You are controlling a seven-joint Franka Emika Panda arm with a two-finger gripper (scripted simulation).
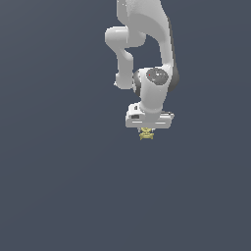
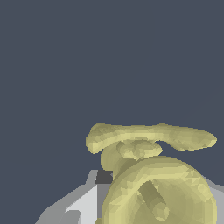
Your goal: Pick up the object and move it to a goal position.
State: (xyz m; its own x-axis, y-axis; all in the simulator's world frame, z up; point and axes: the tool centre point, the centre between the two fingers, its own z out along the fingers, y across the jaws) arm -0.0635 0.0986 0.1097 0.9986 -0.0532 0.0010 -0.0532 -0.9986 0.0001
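Note:
The object [image 1: 146, 134] is a tiny pale-yellow knobbly item with small lobes, sitting right under the white hand of my gripper [image 1: 146, 130] in the exterior view. It is much narrower than the hand. In the wrist view the object [image 2: 157, 192] fills the lower part of the picture, very near the camera. It sits between the fingers [image 2: 89, 203], with a dark pad against one side and a grey finger edge [image 2: 217, 189] at the other. The jaws are closed in on it. Bits of the fingers show at either side of the object's top in the exterior view.
The arm's white links [image 1: 147, 44] rise above the hand toward the exterior view's top. A plain dark grey-blue surface [image 1: 59, 186] fills everything else in both views. No goal marker shows.

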